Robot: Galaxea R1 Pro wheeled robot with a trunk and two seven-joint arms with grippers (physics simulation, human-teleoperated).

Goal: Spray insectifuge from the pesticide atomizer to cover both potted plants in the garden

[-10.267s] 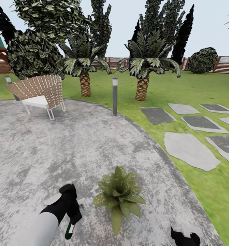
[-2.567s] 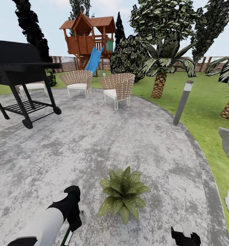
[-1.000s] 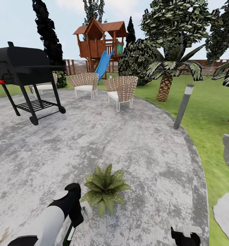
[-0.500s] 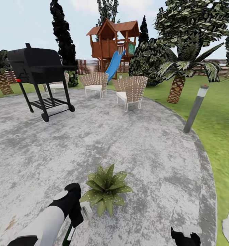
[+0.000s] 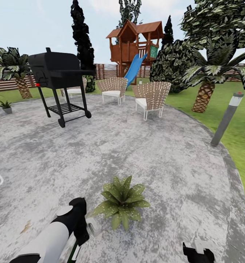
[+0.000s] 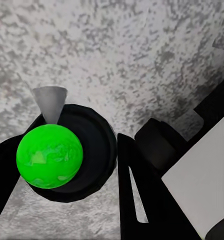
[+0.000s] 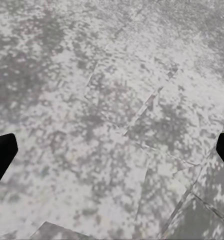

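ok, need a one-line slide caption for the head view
Left gripper holding the pesticide atomizer beside a potted plant on the stone patio, grill behind.

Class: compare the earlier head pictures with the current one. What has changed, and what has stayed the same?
The camera has swung left: the grill, wicker chairs and lamp post slid rightward, and a second potted plant came into view far left. The left gripper still holds the atomizer beside the near potted plant; the right gripper stays low.

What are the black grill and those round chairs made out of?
The grill looks like metal painted matte black: smooth dark lid, thin straight legs, a barred shelf. The chairs look like woven wicker, tan strips fanned across the backs, on thin pale frames, probably metal, with white seat cushions.
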